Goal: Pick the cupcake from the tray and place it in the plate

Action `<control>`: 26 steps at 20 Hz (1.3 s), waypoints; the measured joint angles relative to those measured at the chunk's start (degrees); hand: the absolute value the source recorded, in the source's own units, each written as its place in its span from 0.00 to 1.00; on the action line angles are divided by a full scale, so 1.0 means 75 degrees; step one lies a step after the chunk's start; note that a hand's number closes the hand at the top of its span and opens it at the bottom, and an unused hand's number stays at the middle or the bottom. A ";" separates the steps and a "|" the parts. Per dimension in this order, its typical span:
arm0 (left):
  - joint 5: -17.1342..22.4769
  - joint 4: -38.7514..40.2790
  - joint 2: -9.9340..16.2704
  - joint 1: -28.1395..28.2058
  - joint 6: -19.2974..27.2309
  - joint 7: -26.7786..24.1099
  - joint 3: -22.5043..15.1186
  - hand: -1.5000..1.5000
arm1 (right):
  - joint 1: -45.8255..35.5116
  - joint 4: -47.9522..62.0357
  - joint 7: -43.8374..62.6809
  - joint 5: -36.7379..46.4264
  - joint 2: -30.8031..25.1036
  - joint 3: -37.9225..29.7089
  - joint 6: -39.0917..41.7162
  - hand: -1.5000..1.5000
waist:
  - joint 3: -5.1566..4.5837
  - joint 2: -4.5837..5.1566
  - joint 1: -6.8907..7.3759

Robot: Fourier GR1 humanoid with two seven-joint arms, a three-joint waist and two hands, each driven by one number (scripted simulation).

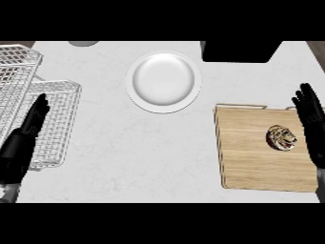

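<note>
A cupcake (281,137) with brown and cream swirled topping sits on a wooden tray (249,162) at the right of the counter. A white plate (163,81) lies at the counter's far middle with nothing on it. My right hand (319,133) stands open just right of the cupcake, fingers straight and pointing away, not touching it. My left hand (20,143) is open at the left, fingers up, resting over the wire rack.
A white wire dish rack (10,81) and a flat wire tray (59,109) fill the left side. A black box (238,51) stands at the far edge, right of the plate. A grey round object (85,43) peeks in at the far edge.
</note>
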 measured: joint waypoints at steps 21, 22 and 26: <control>0.0748 0.1001 -0.0967 -0.0107 -0.0902 -0.0212 0.0070 0.50 | -0.2005 0.3134 0.1835 0.4769 0.2125 -0.0327 -0.7479 0.00 | -0.0008 0.0281 -0.0152; 0.0720 0.1026 -0.0985 -0.0078 -0.0919 -0.0308 0.0092 0.50 | -0.2066 0.3267 0.2034 0.5078 0.2205 -0.0345 -0.7596 0.00 | 0.0002 0.0263 -0.0171; 0.0773 0.1113 -0.0957 -0.0074 -0.0996 -0.0281 0.0217 0.50 | -0.1971 0.3728 0.2921 0.6166 0.2447 -0.0475 -0.7649 0.00 | -0.0010 0.0214 -0.0309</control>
